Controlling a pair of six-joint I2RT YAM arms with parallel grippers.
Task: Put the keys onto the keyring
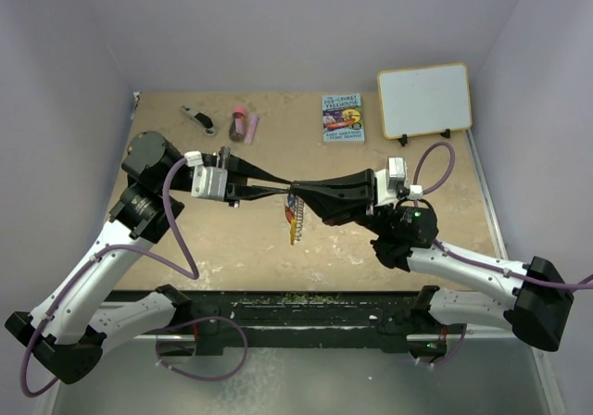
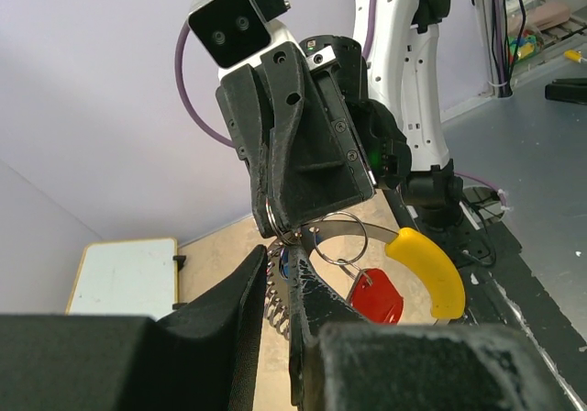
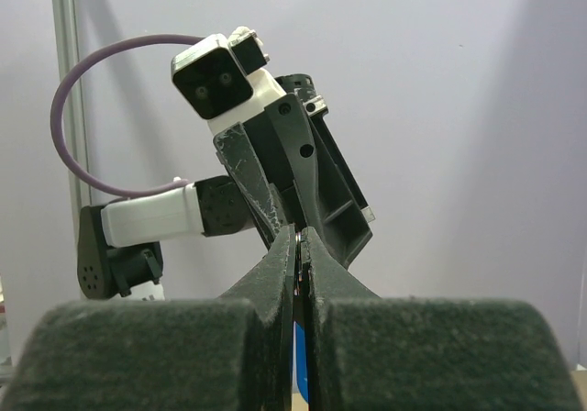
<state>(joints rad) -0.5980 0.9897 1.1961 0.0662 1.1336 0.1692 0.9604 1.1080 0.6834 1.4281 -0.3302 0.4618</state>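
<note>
1 keyring in R gripper

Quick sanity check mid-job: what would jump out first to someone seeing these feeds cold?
The left gripper and right gripper meet tip to tip above the middle of the table. Between them dangles the keyring, silvery with a bright yellow section, pinched in the right gripper's shut jaws, and the red key appears to hang from it.

The left pincer hides most of the blue key.
</note>
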